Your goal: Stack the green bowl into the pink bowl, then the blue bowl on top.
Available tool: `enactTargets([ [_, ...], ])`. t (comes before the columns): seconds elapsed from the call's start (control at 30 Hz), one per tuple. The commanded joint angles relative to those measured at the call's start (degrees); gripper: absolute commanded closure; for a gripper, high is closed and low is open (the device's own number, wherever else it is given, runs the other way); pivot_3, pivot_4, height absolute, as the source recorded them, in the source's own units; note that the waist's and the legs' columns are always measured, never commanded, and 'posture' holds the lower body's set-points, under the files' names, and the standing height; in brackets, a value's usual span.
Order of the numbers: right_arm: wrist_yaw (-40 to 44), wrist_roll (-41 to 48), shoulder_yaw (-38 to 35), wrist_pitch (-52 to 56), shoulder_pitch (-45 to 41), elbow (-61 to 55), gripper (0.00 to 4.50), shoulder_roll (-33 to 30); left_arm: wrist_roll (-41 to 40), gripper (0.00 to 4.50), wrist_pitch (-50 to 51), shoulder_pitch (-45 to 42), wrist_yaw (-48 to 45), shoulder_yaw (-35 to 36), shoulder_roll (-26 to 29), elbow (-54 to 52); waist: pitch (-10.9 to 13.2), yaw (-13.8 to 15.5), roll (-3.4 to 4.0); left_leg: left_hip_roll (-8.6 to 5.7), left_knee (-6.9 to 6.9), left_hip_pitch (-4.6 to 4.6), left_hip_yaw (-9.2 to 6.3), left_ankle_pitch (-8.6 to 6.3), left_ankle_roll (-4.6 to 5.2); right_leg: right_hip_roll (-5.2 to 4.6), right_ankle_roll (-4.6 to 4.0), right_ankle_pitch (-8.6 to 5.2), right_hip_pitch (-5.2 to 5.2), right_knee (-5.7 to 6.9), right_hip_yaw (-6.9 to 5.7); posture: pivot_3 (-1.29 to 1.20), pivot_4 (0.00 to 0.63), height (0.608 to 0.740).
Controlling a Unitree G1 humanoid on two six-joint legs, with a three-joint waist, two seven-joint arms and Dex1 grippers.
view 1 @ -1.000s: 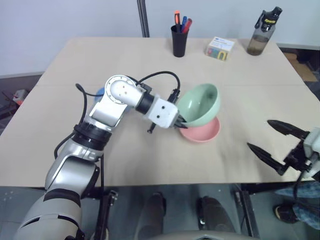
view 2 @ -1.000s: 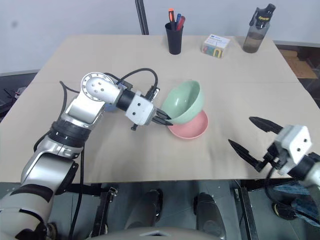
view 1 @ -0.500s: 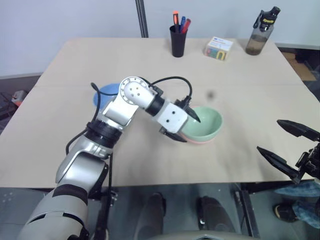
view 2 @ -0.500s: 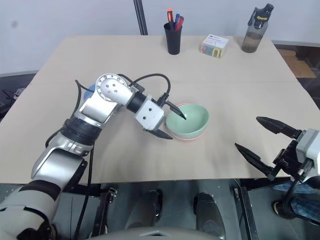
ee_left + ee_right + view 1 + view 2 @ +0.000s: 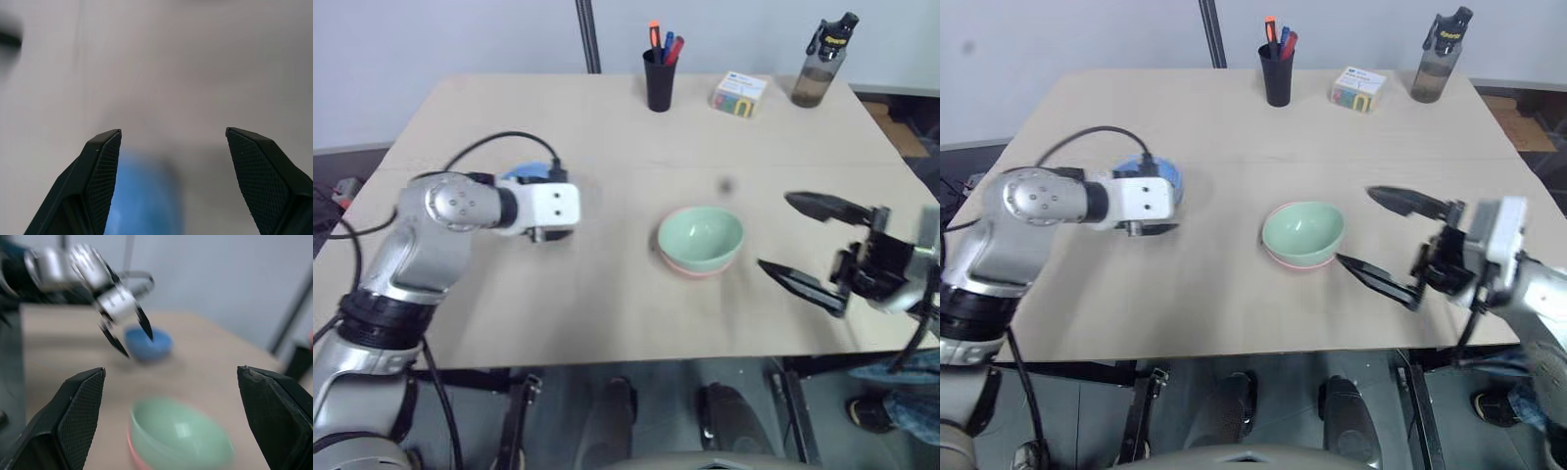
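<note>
Pale mint-green plastic bowl [image 5: 700, 236] nested upright in salmon-pink plastic bowl [image 5: 693, 267]. Left gripper [image 5: 126, 332] spread wide, empty, near sky-blue plastic bowl [image 5: 147, 342]. Right gripper [image 5: 797, 249] fully spread, empty, beside the stack

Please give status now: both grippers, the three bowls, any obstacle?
Left gripper open, empty, at blue bowl. Right gripper open, empty, beside the stack. Green bowl nested in pink bowl. Nothing blocks the blue one.

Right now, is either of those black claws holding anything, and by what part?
Nothing is held. The left gripper hangs open by the sky-blue plastic bowl; the right gripper stands open beside the mint-green bowl.
</note>
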Motion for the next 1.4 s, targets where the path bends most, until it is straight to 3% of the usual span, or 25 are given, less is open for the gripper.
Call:
enactTargets([
  [0.03,0.7,0.2,4.8,-0.1,-4.1,1.9,0.00,2.0,4.8,0.89,2.0,0.2,2.7,-0.7,1.3,-1.0,0.0,0.6,-0.01,-0.01,-0.05,-0.02,0.00,0.00,0.00,-0.01,0.00,0.00,-0.02,-0.04,0.00,0.00,0.150,0.740],
  [0.33,2.4,-1.7,8.2,-1.4,-8.1,6.3,0.00,4.8,9.8,0.89,0.0,-2.0,4.4,-6.0,-1.2,5.5,0.0,0.5,0.00,0.00,-0.31,-0.09,0.04,0.01,0.01,0.05,0.00,0.00,-0.27,0.05,0.06,0.00,0.150,0.740],
  [0.5,2.6,-2.3,7.2,-1.4,-7.0,6.0,0.00,4.1,10.0,2.59,-1.0,-3.0,3.8,-6.9,-2.1,7.3,0.0,0.4,0.00,0.02,-0.30,-0.09,0.05,0.01,0.01,0.08,0.00,0.00,-0.30,0.09,0.08,0.00,0.150,0.740],
  [0.57,2.6,-2.6,6.9,-1.5,-6.6,6.0,0.00,3.9,10.0,3.39,-1.1,-3.3,3.8,-6.9,-2.3,7.7,0.0,0.4,0.00,0.02,-0.31,-0.09,0.07,0.01,0.01,0.08,0.00,0.00,-0.30,0.09,0.10,0.00,0.150,0.740],
  [0.6,2.7,-2.7,6.8,-1.6,-6.4,6.0,0.00,3.8,9.9,4.05,-1.2,-3.4,3.7,-6.9,-2.4,7.8,0.0,0.4,0.01,0.02,-0.31,-0.09,0.07,0.01,0.01,0.08,0.01,0.01,-0.31,0.09,0.10,0.00,0.150,0.740],
  [0.67,2.7,-2.9,6.5,-1.9,-6.1,6.1,0.00,3.7,9.6,4.40,-0.9,-3.6,3.5,-6.7,-2.6,7.7,0.0,0.4,0.00,0.02,-0.31,-0.09,0.07,0.01,0.01,0.08,0.01,0.01,-0.31,0.09,0.10,0.00,0.150,0.740],
  [0.8,2.5,-4.3,5.8,-2.8,-5.2,6.7,0.00,3.2,7.2,4.40,-0.7,-3.7,2.0,-4.9,-2.4,5.6,0.0,0.4,0.00,0.02,-0.31,-0.09,0.07,0.01,0.01,0.08,0.00,0.01,-0.31,0.10,0.10,0.00,0.150,0.740],
  [1.03,1.7,-6.5,-2.1,-3.5,3.8,5.7,0.00,-0.2,-13.3,4.40,-2.7,-8.4,-8.2,-1.6,-8.7,-6.4,0.0,1.3,-0.02,-0.03,-0.27,-0.18,0.09,0.01,0.01,-0.01,0.00,0.01,-0.28,0.01,0.10,0.00,0.150,0.740],
  [1.23,1.0,-4.5,-14.9,-2.3,18.6,-0.2,0.00,-2.0,-18.6,4.40,-9.9,-16.6,-13.2,-7.7,-16.6,-0.6,0.0,1.2,0.10,-0.03,-0.23,-0.07,0.12,0.01,0.02,0.04,0.01,0.01,-0.25,0.10,0.14,0.00,0.150,0.740],
  [1.37,-0.9,-3.3,-19.1,-1.9,23.7,-4.0,0.00,-1.5,-20.5,4.40,-16.3,-18.9,-17.1,-10.1,-19.5,5.0,-0.1,0.1,0.13,0.00,-0.15,0.01,0.15,0.02,0.02,0.08,0.01,0.01,-0.22,0.16,0.20,0.00,0.150,0.740],
  [1.4,-1.4,-3.3,-19.5,-2.0,24.6,-4.9,0.00,-1.3,-21.0,4.12,-17.8,-19.1,-18.3,-10.4,-19.6,5.9,-0.1,0.0,0.13,0.01,-0.13,0.02,0.17,0.02,0.02,0.08,0.01,0.01,-0.22,0.17,0.22,0.00,0.150,0.740],
])
